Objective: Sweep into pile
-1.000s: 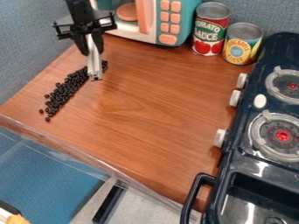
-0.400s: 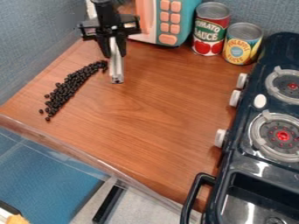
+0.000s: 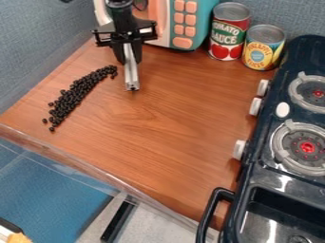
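Tool (image 3: 129, 61) closed on silver bar (image 3: 131, 78); strung-out black pieces (image 3: 74, 95) near bar, toward view's left

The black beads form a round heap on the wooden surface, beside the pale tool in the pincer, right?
Not a round heap: the camera view shows the black beads in a long band on the wooden surface, beside the pale tool in the pincer.

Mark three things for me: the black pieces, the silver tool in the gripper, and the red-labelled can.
Black pieces (image 3: 72, 96): camera view, middle of the curved strip.
Silver tool (image 3: 130, 72): camera view, its shaft.
Red-labelled can (image 3: 228, 34): camera view, front of label.
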Motion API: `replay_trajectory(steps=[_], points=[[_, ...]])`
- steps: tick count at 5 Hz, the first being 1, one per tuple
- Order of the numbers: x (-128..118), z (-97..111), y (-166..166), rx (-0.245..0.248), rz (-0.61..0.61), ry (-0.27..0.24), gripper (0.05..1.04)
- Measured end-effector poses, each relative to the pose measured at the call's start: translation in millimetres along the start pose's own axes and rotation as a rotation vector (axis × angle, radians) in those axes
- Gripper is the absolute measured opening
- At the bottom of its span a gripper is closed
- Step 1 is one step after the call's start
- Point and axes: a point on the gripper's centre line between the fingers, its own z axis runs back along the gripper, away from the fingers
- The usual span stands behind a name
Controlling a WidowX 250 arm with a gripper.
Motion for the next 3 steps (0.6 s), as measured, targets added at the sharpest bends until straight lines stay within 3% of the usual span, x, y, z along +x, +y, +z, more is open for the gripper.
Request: replay_trajectory(steps=[3], points=[[0.5, -5.9, 24.3, 0.009, 0.152, 0.021, 0.326]])
